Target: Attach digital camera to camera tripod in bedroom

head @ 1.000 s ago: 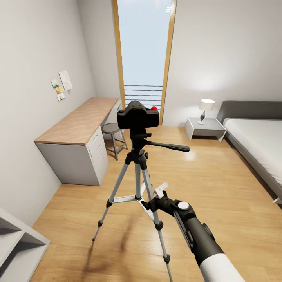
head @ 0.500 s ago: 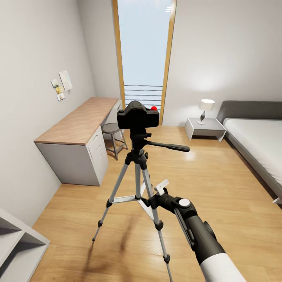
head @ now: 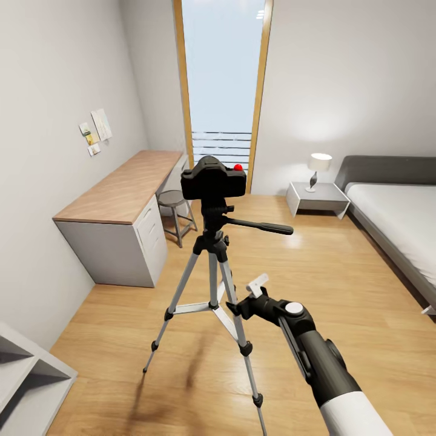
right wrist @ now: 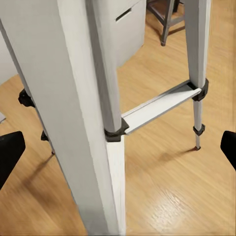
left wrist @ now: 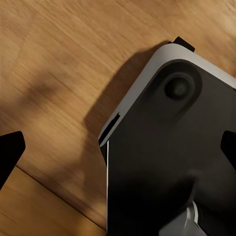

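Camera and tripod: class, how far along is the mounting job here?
Done: the camera sits on the tripod head in the bedroom. In hand: nothing; the right tool is open beside a tripod leg. Left: apparently only clearing the arm.

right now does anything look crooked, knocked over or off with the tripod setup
Nothing stands out. The digital camera sits level on the camera tripod, which stands upright with its legs spread on the floor.
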Motion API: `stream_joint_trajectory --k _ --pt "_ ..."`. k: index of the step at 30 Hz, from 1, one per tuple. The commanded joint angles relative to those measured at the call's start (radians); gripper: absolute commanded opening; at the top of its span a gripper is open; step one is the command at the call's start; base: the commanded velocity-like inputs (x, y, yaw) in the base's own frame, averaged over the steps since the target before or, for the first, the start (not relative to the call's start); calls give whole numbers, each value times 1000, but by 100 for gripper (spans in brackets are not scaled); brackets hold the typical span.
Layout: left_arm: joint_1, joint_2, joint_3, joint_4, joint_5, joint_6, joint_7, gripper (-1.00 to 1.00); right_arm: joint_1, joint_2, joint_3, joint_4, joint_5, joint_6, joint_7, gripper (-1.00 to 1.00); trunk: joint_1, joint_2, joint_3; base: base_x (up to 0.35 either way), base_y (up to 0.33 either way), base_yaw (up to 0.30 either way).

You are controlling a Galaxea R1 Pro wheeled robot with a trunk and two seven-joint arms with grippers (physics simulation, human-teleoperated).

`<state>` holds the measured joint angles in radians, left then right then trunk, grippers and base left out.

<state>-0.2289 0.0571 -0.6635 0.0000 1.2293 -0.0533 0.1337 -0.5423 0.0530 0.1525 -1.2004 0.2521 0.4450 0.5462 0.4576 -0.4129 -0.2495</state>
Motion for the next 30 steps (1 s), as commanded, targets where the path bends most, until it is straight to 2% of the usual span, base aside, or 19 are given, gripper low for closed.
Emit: stream_joint_trajectory --k 1,7,8,20,27,30 --pt "0 0 -8 0 7 -2 3 100 1 -2 -1 -7 10 9 10 100 1 -2 -2 0 0 0" --pt "-1 0 -8 0 7 -2 3 100 23 -11 -1 -41 10 42 20 100 1 -2 -2 0 0 0" --pt "-1 0 -8 0 7 -2 3 100 33 -11 -1 -116 10 53 21 100 1 -2 -2 0 0 0" --pt "0 1 -8 0 7 -2 3 100 66 -14 -1 -194 11 85 33 100 1 -2 -2 0 0 0" --pt "0 1 -8 0 7 -2 3 100 69 -15 -2 -218 13 92 79 100 1 -2 -2 0 0 0" --pt "-1 1 -8 0 8 -2 3 100 70 -23 -4 -230 13 103 98 100 1 -2 -2 0 0 0"
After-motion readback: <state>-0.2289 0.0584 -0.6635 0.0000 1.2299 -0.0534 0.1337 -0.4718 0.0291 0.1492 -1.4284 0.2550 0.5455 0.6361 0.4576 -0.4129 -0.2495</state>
